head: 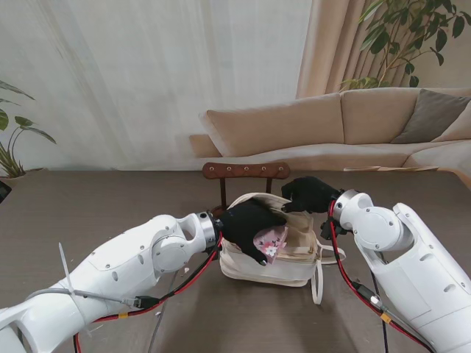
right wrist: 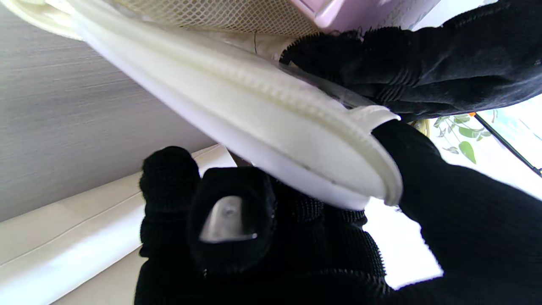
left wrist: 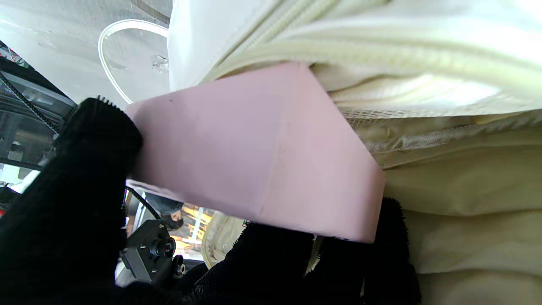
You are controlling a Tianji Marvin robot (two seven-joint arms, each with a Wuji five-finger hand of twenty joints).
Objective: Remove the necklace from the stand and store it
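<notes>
Your left hand (head: pixel 246 224) clasps a smooth pink box (head: pixel 271 243) at the soft cream canvas bag (head: pixel 283 261). Your right hand (head: pixel 309 195) pinches its ribbed zipper rim (right wrist: pixel 296 140). Necklace unseen.

A long beige sofa (head: pixel 346 121) sits far from me, past the dark brown worktop (head: pixel 88 206). A grey cushion (head: pixel 433 116) leans in its right corner. A leafy green plant (head: pixel 401 33) grows behind the sofa on the right, next to a tan curtain (head: pixel 335 44). A thin white curtain (head: pixel 147 81) covers the wall on the left. Another plant (head: pixel 11 143) peeks in at the far left edge.
</notes>
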